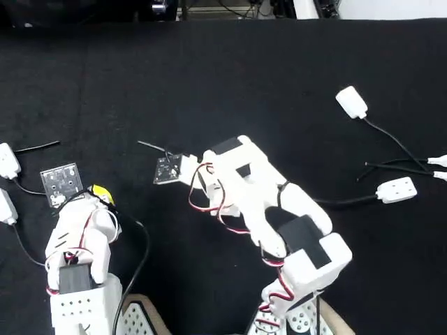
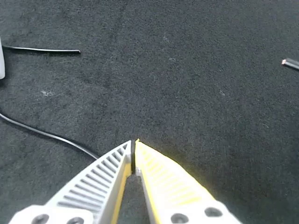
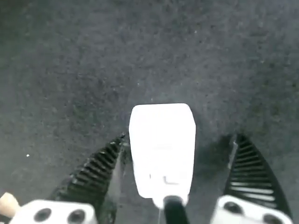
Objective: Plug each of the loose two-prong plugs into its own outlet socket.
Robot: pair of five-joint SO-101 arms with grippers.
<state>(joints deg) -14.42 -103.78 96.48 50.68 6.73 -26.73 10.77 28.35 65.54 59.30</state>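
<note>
In the right wrist view a white outlet socket [image 3: 162, 147] lies on the black cloth between the black fingers [image 3: 96, 179] of my right gripper [image 3: 175, 161], which is open around it, with a gap on one side. From above, that gripper [image 1: 184, 167] sits mid-table. My left gripper [image 2: 133, 148] is shut with nothing in it, its white and yellow tips pressed together above bare cloth. In the high view it [image 1: 98, 194] rests at the left.
More white pieces with black cables lie about: two small ones at the far right [image 1: 351, 102], an outlet socket at mid right [image 1: 397, 190], two at the left edge [image 1: 7, 160]. A black cable [image 2: 46, 135] crosses the cloth near the left gripper. Loose wire ends lie at the right edge [image 1: 438, 162].
</note>
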